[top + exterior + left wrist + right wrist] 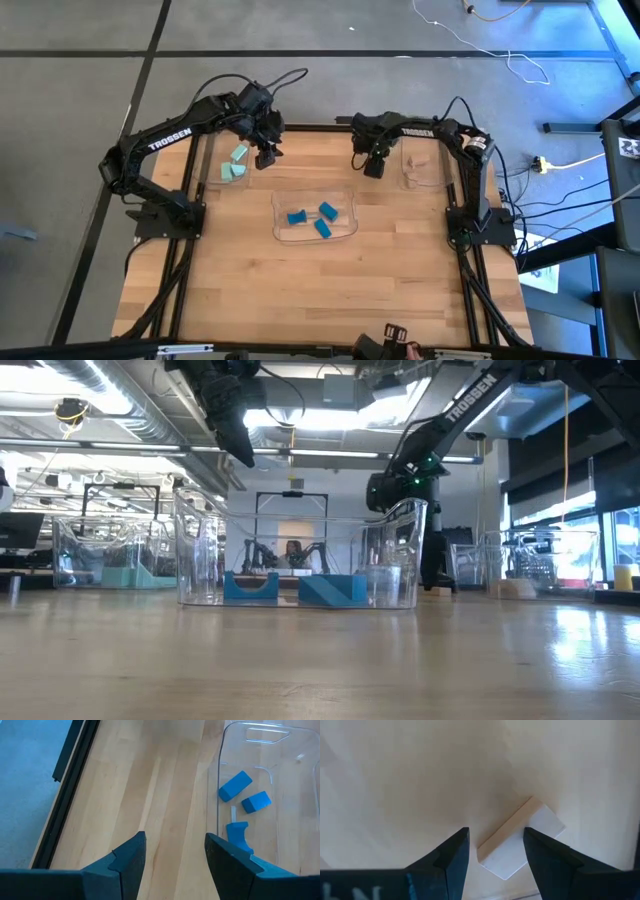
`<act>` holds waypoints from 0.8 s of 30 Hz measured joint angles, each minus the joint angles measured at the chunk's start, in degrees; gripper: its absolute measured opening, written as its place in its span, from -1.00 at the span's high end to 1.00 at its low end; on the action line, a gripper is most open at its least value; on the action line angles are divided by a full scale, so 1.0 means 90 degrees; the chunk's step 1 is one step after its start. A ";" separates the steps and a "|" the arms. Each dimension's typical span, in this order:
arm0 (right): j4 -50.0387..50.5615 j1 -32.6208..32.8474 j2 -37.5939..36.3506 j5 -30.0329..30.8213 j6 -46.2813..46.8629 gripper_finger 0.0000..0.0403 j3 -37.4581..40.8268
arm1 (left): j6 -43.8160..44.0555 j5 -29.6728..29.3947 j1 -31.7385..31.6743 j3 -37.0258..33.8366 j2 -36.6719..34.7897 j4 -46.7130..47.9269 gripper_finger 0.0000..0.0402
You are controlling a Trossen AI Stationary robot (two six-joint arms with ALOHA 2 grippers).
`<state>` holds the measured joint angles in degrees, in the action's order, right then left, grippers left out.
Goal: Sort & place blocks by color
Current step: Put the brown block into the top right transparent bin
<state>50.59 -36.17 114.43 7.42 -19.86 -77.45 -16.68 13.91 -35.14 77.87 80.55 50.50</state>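
Observation:
Three bright blue blocks (pixel 322 218) lie in the clear middle tray (pixel 315 238); they also show in the left wrist view (pixel 240 795) and the low view (pixel 295 588). Three mint-teal blocks (pixel 235 165) lie in the clear left tray (pixel 212 180). A pale tan block (pixel 520 845) lies flat on the table under my right gripper (pixel 495 837), which is open above it at the far middle of the table (pixel 373 168). My left gripper (pixel 175 842) is open and empty, raised between the left and middle trays (pixel 266 157).
A third clear tray (pixel 425 165) stands at the far right beside my right gripper. The table's dark frame rail (pixel 75 780) runs along the far edge. Bare wood spreads over the near half of the table (pixel 320 300).

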 joint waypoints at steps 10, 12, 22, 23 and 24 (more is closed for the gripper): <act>0.0380 0.0255 0.0015 0.0010 0.1714 0.07 -0.0311 | -0.0003 0.0003 0.0000 0.0000 0.0000 0.0000 0.04; 0.0565 0.0250 0.0015 0.0009 0.2237 0.07 -0.0525 | -0.0003 0.0003 0.0000 0.0000 0.0000 0.0000 0.04; 0.0479 -0.0047 0.0005 0.0032 0.4065 0.07 -0.0475 | -0.0051 0.0027 0.0000 0.0000 0.0000 0.0006 0.04; 0.0440 -0.0094 0.0005 0.0034 0.4185 0.07 -0.0407 | -0.0051 0.0027 0.0000 0.0000 0.0000 0.0007 0.04; 0.0371 -0.0139 0.0005 0.0036 0.4219 0.07 -0.0333 | -0.0054 0.0027 0.0000 0.0000 0.0000 0.0007 0.04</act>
<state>53.92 -37.42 114.48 7.74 18.11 -80.44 -17.17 14.15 -35.14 77.87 80.55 50.56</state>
